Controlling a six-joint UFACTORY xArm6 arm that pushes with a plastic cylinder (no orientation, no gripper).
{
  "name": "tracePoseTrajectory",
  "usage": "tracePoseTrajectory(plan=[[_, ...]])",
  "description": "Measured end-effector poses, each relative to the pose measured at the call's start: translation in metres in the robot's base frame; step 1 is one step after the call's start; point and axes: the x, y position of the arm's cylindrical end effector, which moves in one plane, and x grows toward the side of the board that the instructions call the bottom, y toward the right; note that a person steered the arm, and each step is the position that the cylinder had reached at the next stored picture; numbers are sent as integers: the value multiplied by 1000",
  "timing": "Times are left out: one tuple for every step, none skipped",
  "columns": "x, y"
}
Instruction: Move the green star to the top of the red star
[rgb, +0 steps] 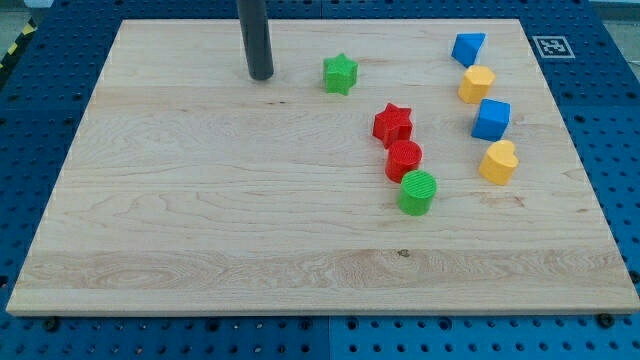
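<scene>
camera view: you see one wooden board (200, 220).
my tip (261, 76): bare rod, no jaws to read; resting near the view's top.
green star (340, 74): just to the tip's right, apart from it.
red star (393, 123): below-right of the green star, touching the red cylinder (404, 159).

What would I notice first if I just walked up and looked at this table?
Probably the dark rod coming down from the view's top, with my tip resting on the wooden board, left of the green star with a gap between. Next, the bright diagonal line near the middle: red star, red cylinder and green cylinder. Blue and yellow blocks sit at the view's right.
</scene>
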Motion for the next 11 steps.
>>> tracePoseTrajectory(plan=[[-9, 46], [-9, 73], [-9, 75], [-9, 70], [-9, 64], [-1, 64], [12, 64], [13, 74], [16, 90], [24, 101], [24, 116]])
